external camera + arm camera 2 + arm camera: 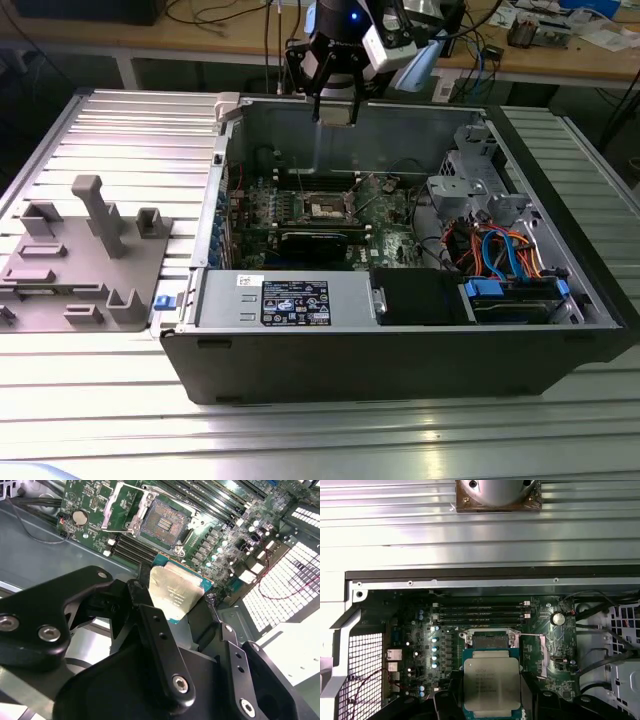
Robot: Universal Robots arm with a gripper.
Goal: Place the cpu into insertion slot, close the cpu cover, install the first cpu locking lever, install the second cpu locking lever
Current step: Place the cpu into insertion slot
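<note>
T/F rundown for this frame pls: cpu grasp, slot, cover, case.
1. The end effector is shut on the cpu. True.
2. The cpu sits in the insertion slot. False: the slot is empty, and the cpu is held clear of it.
3. The cpu cover is closed over the slot. False: it is flipped open beside the slot.
4. The computer case lies open, with its inside exposed. True.

cpu (177,592) w/ silver top held above empty insertion slot (160,522); cpu cover (120,507) prob. flipped open.
</note>
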